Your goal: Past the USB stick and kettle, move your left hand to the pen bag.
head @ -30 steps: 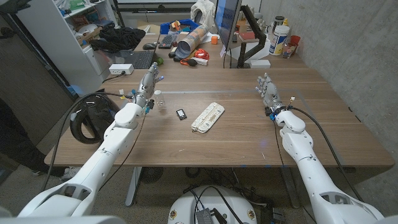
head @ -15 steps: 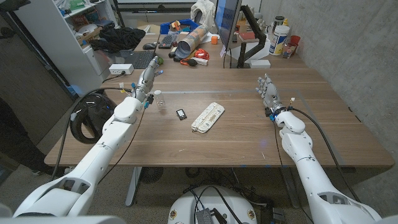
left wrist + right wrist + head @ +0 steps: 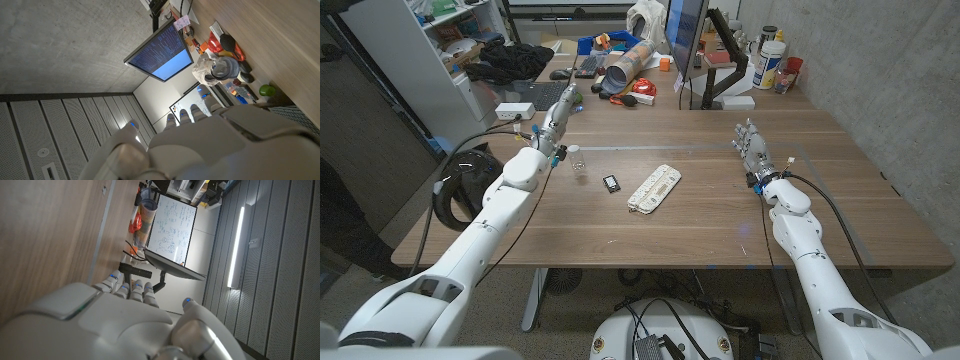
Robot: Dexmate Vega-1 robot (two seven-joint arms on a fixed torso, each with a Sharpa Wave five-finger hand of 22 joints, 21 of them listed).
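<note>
Well, USB stick (image 3: 611, 183) (black) lies just beside pen bag (image 3: 654, 188).

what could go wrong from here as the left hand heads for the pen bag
1. The left hand is raised near the table's far left edge, well away from the pen bag. A low sweep across could knock the small clear object or the USB stick lying between them.
2. The pen bag lies slanted and loose on the table, so a hard touch may push it aside.
</note>
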